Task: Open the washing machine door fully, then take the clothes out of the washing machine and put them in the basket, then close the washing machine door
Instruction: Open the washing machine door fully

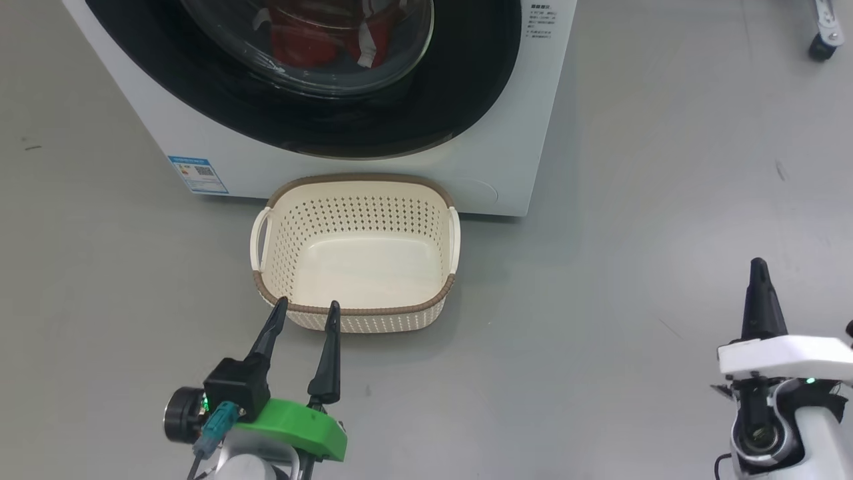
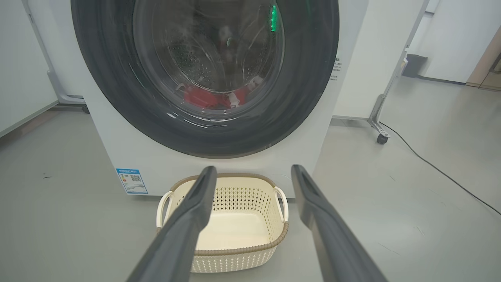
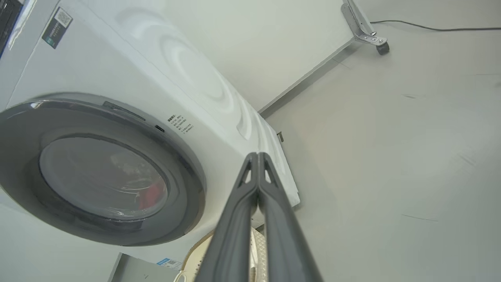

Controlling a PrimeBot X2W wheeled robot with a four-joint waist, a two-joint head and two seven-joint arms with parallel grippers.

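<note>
the washing machine door [image 1: 400, 113] is shut against the washing machine [image 1: 193, 147], and the red clothes [image 1: 300, 40] show through it, inside. the basket [image 1: 360, 179] sits empty on the floor just in front. the left claw [image 1: 308, 303] is spread wide by the basket's near rim, grasping nothing. the right claw [image 1: 758, 267] is clenched on nothing, well off to the right. likely risks: clenched fingers slip off the glossy rim without catching the door's edge, or the left claw nudges the basket away.
</note>
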